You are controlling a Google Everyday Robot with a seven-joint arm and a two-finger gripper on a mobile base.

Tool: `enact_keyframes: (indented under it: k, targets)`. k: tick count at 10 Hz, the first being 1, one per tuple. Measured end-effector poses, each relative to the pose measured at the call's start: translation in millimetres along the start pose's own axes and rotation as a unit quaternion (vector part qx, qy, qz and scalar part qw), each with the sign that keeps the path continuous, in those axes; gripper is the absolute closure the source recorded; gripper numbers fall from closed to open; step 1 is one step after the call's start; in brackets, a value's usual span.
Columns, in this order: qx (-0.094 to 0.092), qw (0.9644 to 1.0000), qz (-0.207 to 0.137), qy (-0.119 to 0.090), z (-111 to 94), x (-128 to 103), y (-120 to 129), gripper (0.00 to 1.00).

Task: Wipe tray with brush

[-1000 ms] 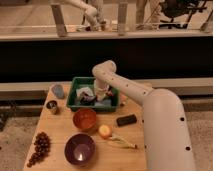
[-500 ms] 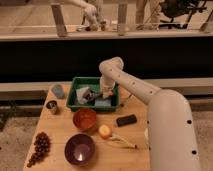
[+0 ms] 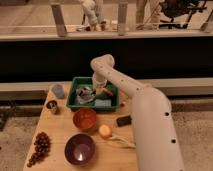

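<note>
The green tray [image 3: 73,98] sits at the back of the wooden table. It holds a crumpled silvery item [image 3: 85,94], an orange item [image 3: 108,93] and a blue pad [image 3: 102,104]. My white arm bends down from the right into the tray. The gripper [image 3: 98,90] is shut, low over the tray's middle between the silvery and orange items. I cannot make out the brush; the wrist hides whatever is at the fingertips.
In front of the tray stand an orange bowl [image 3: 85,119] and a purple bowl [image 3: 80,148]. Grapes [image 3: 39,148] lie front left, a grey cup [image 3: 58,90] and small can [image 3: 51,106] at left. A black block [image 3: 124,120] and round fruit [image 3: 104,131] lie right.
The wrist swung a little to the right over the tray, then back to the left. The items in the tray look slightly shifted.
</note>
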Motion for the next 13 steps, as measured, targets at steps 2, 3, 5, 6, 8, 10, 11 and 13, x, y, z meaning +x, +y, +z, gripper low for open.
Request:
enact_keyframes:
  k: [2, 3, 5, 6, 8, 10, 11, 13]
  targets:
    - [0.005, 0.9998, -0.015, -0.012, -0.5, -12.6, 10.3, 1.00]
    - [0.003, 0.9996, -0.025, -0.014, -3.1, -20.1, 22.3, 1.00]
    - [-0.005, 0.9990, -0.044, -0.010, -8.5, -34.4, 49.1, 1.00]
    - [-0.014, 0.9984, -0.055, -0.001, -12.6, -38.9, 67.3, 1.00]
    - [-0.022, 0.9982, -0.055, 0.013, -22.3, -27.6, 89.0, 1.00]
    - [-0.026, 0.9985, -0.039, 0.026, -33.8, 2.8, 98.1, 1.00]
    - [-0.025, 0.9988, -0.029, 0.031, -37.5, 18.7, 93.9, 1.00]
    - [-0.020, 0.9991, -0.013, 0.034, -37.6, 38.9, 72.5, 1.00]
